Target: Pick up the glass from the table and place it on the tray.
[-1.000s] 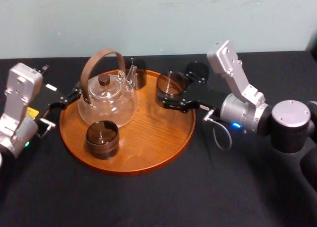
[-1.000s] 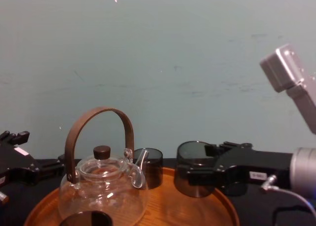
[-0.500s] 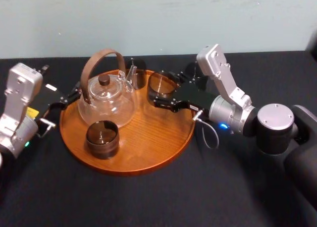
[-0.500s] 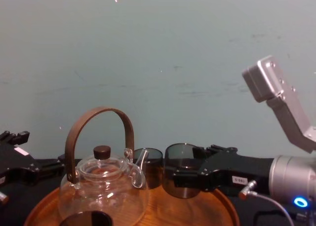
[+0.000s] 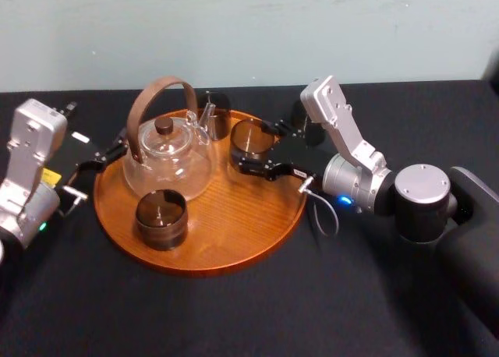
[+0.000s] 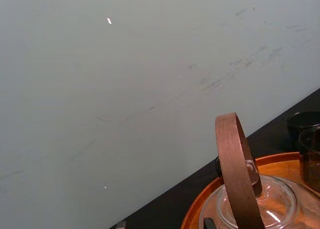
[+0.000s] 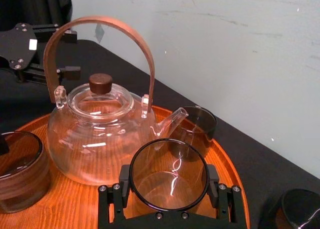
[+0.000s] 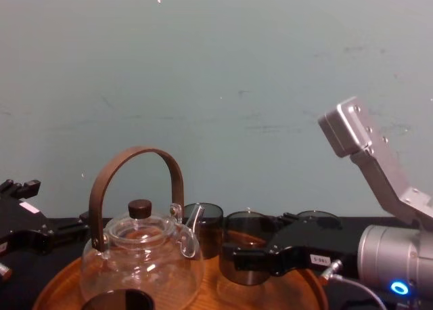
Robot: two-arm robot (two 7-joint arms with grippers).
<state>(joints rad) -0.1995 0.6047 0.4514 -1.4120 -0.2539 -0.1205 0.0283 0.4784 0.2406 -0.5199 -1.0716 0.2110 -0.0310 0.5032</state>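
Smoked glass, thin-walled and round, sits clamped between the two black fingers of the right gripper (image 5: pixel 250 146): that is the glass (image 7: pixel 169 173), and it is already inside the rim of the tray (image 5: pixel 195 269), over the tray's far right part, just beside the spout of the teapot (image 5: pixel 168 160). So the pick and the carry look done. What is left, as I judge it, is to set the glass down if it is not down yet, let go, and draw the arm back. From the chest view its base is low over the wood, but I cannot tell whether it touches.

Two like glasses stand on the tray already: the near glass (image 5: pixel 161 218) at the near left and the far glass (image 5: pixel 216 120) at the far edge behind the spout. A spare glass (image 7: pixel 295 209) stands on the table (image 5: pixel 234 322) just off the tray's far right rim.

Materials differ sharply. The tray is orange-brown wood with a visible grain and a low raised lip. The teapot is clear, bulbous glass with a dark wooden knob and a bent brown hoop handle. The table is matte black.

Parked at the tray's left edge is the left gripper (image 5: pixel 109 154); it is open.
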